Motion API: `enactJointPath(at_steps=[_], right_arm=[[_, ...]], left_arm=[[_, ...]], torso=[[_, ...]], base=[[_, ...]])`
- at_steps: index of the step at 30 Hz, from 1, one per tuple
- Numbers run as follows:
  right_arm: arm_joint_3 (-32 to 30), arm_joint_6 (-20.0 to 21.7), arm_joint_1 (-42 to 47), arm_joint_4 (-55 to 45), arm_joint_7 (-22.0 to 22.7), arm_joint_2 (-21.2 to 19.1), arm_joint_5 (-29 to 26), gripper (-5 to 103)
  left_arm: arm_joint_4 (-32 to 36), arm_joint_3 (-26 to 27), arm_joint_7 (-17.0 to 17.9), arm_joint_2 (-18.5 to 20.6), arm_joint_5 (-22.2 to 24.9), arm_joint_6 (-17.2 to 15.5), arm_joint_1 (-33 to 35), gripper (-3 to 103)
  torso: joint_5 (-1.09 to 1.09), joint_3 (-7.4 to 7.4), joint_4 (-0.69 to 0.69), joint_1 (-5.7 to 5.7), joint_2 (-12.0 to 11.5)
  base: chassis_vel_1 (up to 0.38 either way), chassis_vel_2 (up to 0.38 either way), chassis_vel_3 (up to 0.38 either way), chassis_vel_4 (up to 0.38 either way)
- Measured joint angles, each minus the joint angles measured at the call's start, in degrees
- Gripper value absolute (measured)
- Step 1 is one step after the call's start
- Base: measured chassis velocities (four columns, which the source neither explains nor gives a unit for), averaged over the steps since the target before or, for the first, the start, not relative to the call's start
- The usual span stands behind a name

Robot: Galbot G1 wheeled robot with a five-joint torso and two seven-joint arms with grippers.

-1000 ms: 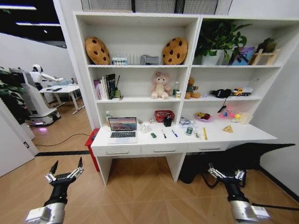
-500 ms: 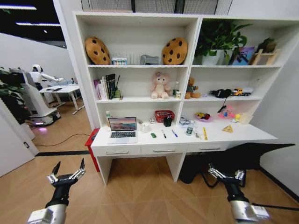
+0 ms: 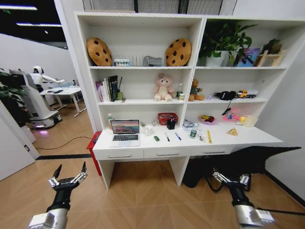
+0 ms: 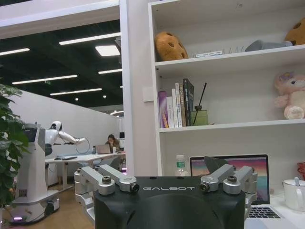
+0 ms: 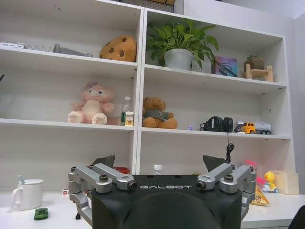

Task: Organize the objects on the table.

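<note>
left pincer (image 3: 66,180): spread wide, empty, over floor well short of table (image 3: 143,148) front edge
right pincer (image 3: 231,180): spread wide, empty, likewise short of table
laptop (image 3: 125,131): near table's left end

The room was brightly and evenly lit, the white shelves (image 3: 190,71) and desk (image 3: 157,143) showing no harsh glare. Light came from long ceiling strips (image 4: 90,39) high above and well beyond the left gripper's (image 4: 167,183) spread jaws. The hall under those strips was darker. Soft shadow lay under the desk, ahead of both grippers, and a dark patch spread across the floor just beyond the right gripper (image 3: 231,180). The head view bowed at its edges, the shelf uprights leaning outward. Both wrist views were sharp on the shelves, and the gripper bodies close to the lens looked dark.
</note>
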State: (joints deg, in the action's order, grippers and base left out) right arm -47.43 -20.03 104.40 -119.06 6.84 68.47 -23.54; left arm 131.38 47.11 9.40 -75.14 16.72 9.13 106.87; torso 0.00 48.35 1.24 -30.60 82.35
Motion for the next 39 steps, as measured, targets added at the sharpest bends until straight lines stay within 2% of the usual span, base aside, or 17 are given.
enactJointPath(at_steps=[2, 7, 8, 10, 11, 15, 25, 26, 29, 32, 34, 36, 37, 39], right_arm=[[-0.01, -0.01, 0.15, 0.00, 0.00, 0.21, -0.01, 100], [-0.15, -0.19, 0.52, 0.33, 0.20, 0.79, 0.71, 100], [-0.16, -0.26, 0.59, 0.37, 0.21, 0.80, 0.80, 100], [-0.16, -0.31, 0.69, 0.37, 0.21, 0.86, 0.87, 100], [-0.12, -0.40, 0.92, 0.33, 0.19, 0.96, 0.98, 100], [0.13, -0.47, 1.12, 0.05, -0.08, 1.08, 1.29, 100], [0.28, -0.42, 0.97, -0.36, -0.40, 0.83, 1.59, 100], [0.26, -0.42, 1.01, -0.36, -0.40, 0.84, 1.52, 100], [0.22, -0.41, 0.98, -0.33, -0.39, 1.00, 1.52, 100], [0.17, -0.20, 0.94, -0.31, 0.26, 1.28, 2.01, 100], [0.17, -0.14, 0.80, -0.26, 0.57, 1.43, 2.23, 100], [0.18, -0.14, 0.75, -0.21, 0.65, 1.51, 2.38, 100], [0.19, -0.15, 0.75, -0.20, 0.71, 1.56, 2.42, 100], [0.21, -0.19, 0.65, -0.13, 0.72, 1.58, 2.62, 100]], left_arm=[[-0.04, -0.12, 0.00, -0.09, -0.52, 0.17, -0.03, 96], [-0.48, -0.46, 0.38, -0.42, -0.79, 0.66, -0.28, 100], [-0.52, -0.41, 0.40, -0.54, -0.79, 0.74, -0.27, 100], [-0.56, -0.35, 0.42, -0.63, -0.79, 0.81, -0.26, 100], [-0.66, -0.32, 0.43, -0.78, -0.79, 0.84, -0.25, 100], [-0.69, -0.30, 0.45, -1.07, -0.75, 0.87, -0.27, 100], [-1.08, -0.18, 0.43, -1.22, -0.57, 1.37, -0.29, 100], [-1.09, -0.18, 0.40, -1.20, -0.53, 1.47, -0.29, 100], [-1.07, -0.23, 0.57, -1.05, -0.50, 1.53, -0.48, 100], [-0.91, -0.32, 1.07, -0.88, -0.35, 1.53, -0.66, 100], [-0.83, -0.34, 1.32, -0.87, -0.32, 1.53, -0.65, 100], [-0.83, -0.34, 1.38, -0.87, -0.30, 1.53, -0.58, 100], [-0.84, -0.33, 1.40, -0.88, -0.23, 1.53, -0.51, 102], [-0.90, -0.29, 1.40, -0.91, -0.14, 1.53, -0.39, 100]], torso=[[0.00, 0.00, 0.01, 0.01, 0.01], [-0.03, 0.00, 0.03, 0.01, 0.00], [0.01, 0.00, -0.03, 0.01, 0.00], [0.03, 0.00, -0.02, 0.01, 0.00], [-0.03, 0.00, -0.01, -0.01, 0.00], [0.03, 0.00, 0.01, 0.00, 0.00], [0.02, 0.01, -0.02, -0.02, -0.01], [-0.04, 0.00, 0.01, -0.02, 0.00], [0.03, 0.02, -0.01, -0.04, -0.03], [-0.06, 0.00, 0.03, -0.02, -0.01], [0.04, 0.02, -0.01, -0.06, -0.03], [0.03, 0.02, -0.04, -0.09, -0.04], [-0.05, 0.02, 0.04, -0.07, -0.02], [-0.02, 0.02, 0.02, -0.07, -0.02]], base=[[-0.036, 0.074, 0.051, -0.042], [-0.105, 0.088, 0.114, -0.124], [-0.205, 0.236, 0.216, -0.261], [-0.205, 0.231, 0.218, -0.261], [-0.257, 0.226, 0.267, -0.249], [-0.266, 0.233, 0.259, -0.252], [-0.306, 0.312, 0.323, -0.312], [-0.342, 0.337, 0.367, -0.338], [-0.334, 0.317, 0.322, -0.347], [-0.305, 0.323, 0.341, -0.300], [-0.279, 0.260, 0.249, -0.280], [-0.229, 0.241, 0.199, -0.225], [-0.206, 0.164, 0.139, -0.179], [-0.171, 0.115, 0.080, -0.139]])
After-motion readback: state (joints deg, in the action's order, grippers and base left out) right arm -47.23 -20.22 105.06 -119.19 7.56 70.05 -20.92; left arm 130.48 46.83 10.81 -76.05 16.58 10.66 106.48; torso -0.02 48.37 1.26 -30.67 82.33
